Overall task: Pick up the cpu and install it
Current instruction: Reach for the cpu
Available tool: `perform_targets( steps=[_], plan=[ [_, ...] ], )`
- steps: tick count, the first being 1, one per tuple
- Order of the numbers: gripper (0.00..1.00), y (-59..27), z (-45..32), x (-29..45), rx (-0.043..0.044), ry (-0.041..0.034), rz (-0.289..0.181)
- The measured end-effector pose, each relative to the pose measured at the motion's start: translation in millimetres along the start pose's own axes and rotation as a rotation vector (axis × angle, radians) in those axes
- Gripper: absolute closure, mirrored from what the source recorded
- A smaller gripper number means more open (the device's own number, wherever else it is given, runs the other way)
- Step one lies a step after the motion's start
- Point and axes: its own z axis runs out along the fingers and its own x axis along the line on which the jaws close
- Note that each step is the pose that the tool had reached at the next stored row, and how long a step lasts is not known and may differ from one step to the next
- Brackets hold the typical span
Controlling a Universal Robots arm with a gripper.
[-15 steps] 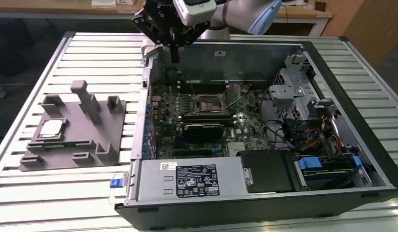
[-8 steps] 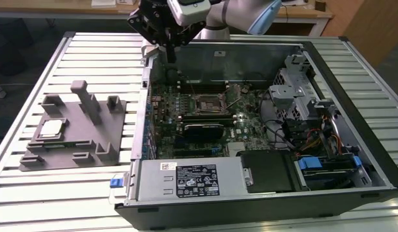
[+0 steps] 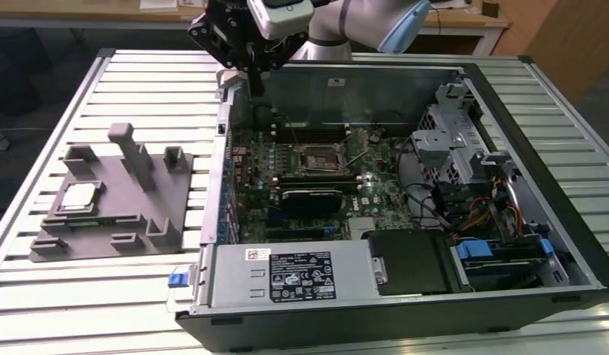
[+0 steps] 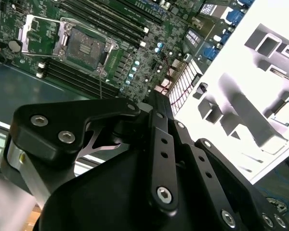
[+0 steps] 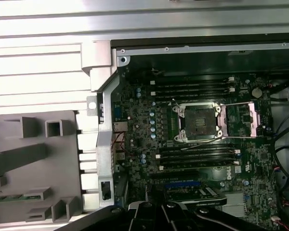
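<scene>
The cpu (image 3: pixel 79 196), a small square chip with a pale silver top, lies on the grey fixture plate (image 3: pixel 117 222) at the exterior view's left, outside the computer case. My gripper (image 3: pixel 256 87) hangs over the case's far left corner, well above the motherboard, with its fingers shut and nothing between them. It is far from the cpu. The motherboard socket (image 3: pixel 319 157) stands with its lid swung open and its bed bare. The socket (image 5: pixel 198 122) also appears in the first wrist view, and the socket (image 4: pixel 84 45) in the second wrist view.
The open computer case (image 3: pixel 541 96) fills the slatted table's middle and right. Memory slots (image 5: pixel 195 87) flank the socket, with a power supply (image 3: pixel 284 277) and drive cage (image 3: pixel 452 140) nearby. Upright posts (image 3: pixel 135 155) rise from the fixture plate (image 5: pixel 33 168).
</scene>
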Motion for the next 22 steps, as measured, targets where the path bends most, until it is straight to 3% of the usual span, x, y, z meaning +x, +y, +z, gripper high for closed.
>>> perform_targets(
  steps=[22],
  plan=[
    [0.89,-1.2,0.0,15.6,-0.0001,0.0,0.0]
  ],
)
